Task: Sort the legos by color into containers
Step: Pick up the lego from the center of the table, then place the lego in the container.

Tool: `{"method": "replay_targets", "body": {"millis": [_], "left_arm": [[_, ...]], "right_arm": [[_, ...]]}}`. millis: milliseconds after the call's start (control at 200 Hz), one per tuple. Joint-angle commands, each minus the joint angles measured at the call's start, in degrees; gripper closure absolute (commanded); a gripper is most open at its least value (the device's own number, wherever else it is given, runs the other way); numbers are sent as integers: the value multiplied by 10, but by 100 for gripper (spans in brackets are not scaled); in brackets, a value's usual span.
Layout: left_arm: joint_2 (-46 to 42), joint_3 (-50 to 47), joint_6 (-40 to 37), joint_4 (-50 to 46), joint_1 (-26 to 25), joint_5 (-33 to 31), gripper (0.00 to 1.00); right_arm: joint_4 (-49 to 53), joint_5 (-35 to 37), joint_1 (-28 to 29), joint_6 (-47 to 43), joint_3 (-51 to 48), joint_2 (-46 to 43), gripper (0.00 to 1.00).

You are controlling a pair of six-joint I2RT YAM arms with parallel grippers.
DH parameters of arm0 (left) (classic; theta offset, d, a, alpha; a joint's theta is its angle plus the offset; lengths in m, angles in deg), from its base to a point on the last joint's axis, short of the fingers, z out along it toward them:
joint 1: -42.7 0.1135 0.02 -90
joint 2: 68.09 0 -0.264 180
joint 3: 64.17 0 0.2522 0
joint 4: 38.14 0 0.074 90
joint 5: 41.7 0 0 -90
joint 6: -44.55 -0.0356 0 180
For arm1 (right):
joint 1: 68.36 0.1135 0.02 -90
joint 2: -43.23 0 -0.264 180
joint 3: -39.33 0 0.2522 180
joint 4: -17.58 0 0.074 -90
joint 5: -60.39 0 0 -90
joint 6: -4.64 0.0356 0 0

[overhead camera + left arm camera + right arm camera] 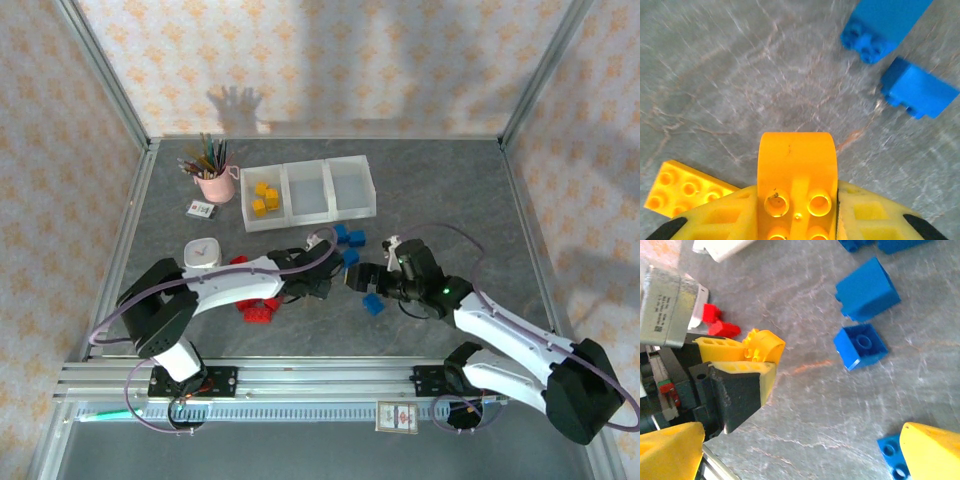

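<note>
- Clamping a rounded yellow-orange brick [796, 160], your left gripper [797, 212] presses its yellow fingers [720, 220] against both sides of it, at the bottom centre of the left wrist view.
- From the right wrist view you see that same gripper at middle left, with the held brick poking out of its tip over the grey table [805, 405].
- A flat yellow brick [685, 189] lies on the table at the lower left of the left wrist view, just beside the gripper's finger on that side. Two blue bricks [917, 90] sit at the upper right, well apart from the held brick.
- Your right gripper [802, 445] is spread wide. Its two fingers sit in the bottom corners of the right wrist view, with bare table between them.
- One blue brick [891, 456] lies at the lower right of that view, partly hidden behind the finger there. Red bricks [720, 325] show at the upper left, beyond the left gripper.
- In the top view both grippers sit close together near mid-frame, with loose blue bricks around them.
- The tray [310, 221] stands at the upper centre of the top view, with yellow bricks [263, 197] in its left-hand compartment. A pink cup [214, 186] stands just to the tray's left.
</note>
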Motion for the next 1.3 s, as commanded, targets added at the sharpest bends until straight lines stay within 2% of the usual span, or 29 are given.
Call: {"method": "replay_targets", "body": {"millis": [0,310,360,465,671,916,996,1091,1291], "left_arm": [[-36,35,-4,-28,29,-51,68],[-44,100,-18,-7,175,-91,69],[-33,112,-18,-2,195,-104,69],[-3,135,-14,18,239,-93,69],[82,202,-14,36,297,-96,69],[189,304,-26,13,326,-135,67],[206,313,-29,13,330,-143,62],[215,321,-26,1,335,-136,50],[180,318,-28,-15,335,-117,42]], "right_arm": [[-13,-6,4,-8,37,17,0],[-58,7,4,0,91,93,0],[-61,12,4,0,97,102,0],[-68,20,4,2,104,118,0],[-74,33,1,1,108,131,0],[-75,34,-7,0,104,129,0],[-77,31,-9,0,104,129,0],[-74,29,-11,0,106,129,0],[-62,30,-13,-4,113,118,0]]}}
